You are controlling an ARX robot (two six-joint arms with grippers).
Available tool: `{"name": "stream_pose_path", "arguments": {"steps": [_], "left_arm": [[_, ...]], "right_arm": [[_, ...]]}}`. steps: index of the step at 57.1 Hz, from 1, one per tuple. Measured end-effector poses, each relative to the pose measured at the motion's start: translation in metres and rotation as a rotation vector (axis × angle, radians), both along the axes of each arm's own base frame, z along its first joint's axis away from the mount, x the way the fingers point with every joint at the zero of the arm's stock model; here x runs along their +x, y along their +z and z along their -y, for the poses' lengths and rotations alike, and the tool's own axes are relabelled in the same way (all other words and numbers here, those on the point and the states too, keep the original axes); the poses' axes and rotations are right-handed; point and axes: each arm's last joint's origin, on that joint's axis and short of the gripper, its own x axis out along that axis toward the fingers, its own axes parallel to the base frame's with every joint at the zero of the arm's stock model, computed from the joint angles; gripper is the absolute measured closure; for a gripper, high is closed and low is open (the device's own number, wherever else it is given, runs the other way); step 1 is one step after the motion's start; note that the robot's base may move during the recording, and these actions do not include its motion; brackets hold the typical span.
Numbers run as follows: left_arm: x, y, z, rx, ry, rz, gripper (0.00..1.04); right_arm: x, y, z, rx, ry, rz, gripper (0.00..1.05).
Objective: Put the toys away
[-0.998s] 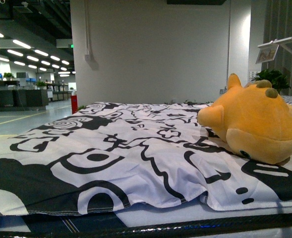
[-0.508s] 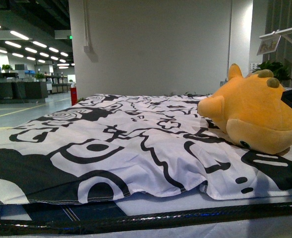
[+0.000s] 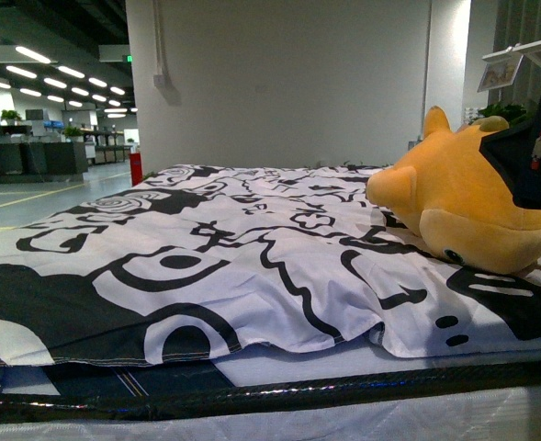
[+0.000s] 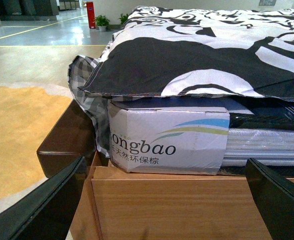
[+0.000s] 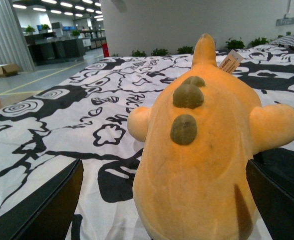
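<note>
Step in hand, as judged: the approach for the pick. Toy not yet gripped.

- Left gripper: jaws wide apart, nothing between them. It sits low, well apart from the plush toy, facing the wrapped mattress end and the wooden bed frame under it. It takes no part in the reach.
- Patterned quilt: black and white, it lies over the bed and under the plush toy. Loose folds run along its near edge.
- Plush toy: orange-yellow, lying on its belly on the quilt. In the front view its face points at the robot. Three dull green bumps run down its back, and there is a pointed fin at the far end with a paper tag beside it.
- Right gripper: above and just behind the plush toy's head end, jaws spread. One dark finger shows on each side of the body. No contact that I can see.
- Beyond the plush toy: a plain white wall.

Next move, as judged: lower the right gripper until the fingers straddle the widest part of the body, then close firmly. The toy is soft, so a shallow bite could slip or catch the quilt. No bin or box for the toy is in view.
</note>
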Motion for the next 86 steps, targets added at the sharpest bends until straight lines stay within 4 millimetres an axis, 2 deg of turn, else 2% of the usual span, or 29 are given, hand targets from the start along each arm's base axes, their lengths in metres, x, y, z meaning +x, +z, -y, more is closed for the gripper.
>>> {"name": "stream_pose_path", "arguments": {"steps": [13,38,50,60,73,86], "left_arm": [[0.000,0.000,0.000,0.000,0.000,0.000,0.06],[0.000,0.000,0.000,0.000,0.000,0.000,0.06],[0.000,0.000,0.000,0.000,0.000,0.000,0.06],[0.000,0.000,0.000,0.000,0.000,0.000,0.06],[0.000,0.000,0.000,0.000,0.000,0.000,0.06],[0.000,0.000,0.000,0.000,0.000,0.000,0.06]], "right_arm": [[0.014,0.001,-0.012,-0.007,0.001,0.004,0.06],[0.023,0.006,-0.038,-0.042,0.022,0.055,0.06],[0.023,0.009,-0.060,-0.134,-0.053,0.197,0.06],[0.024,0.004,-0.071,-0.192,-0.068,0.230,0.06],[0.028,0.001,-0.072,-0.205,-0.087,0.220,0.06],[0.044,0.006,-0.055,-0.196,-0.153,0.176,0.06]]}}
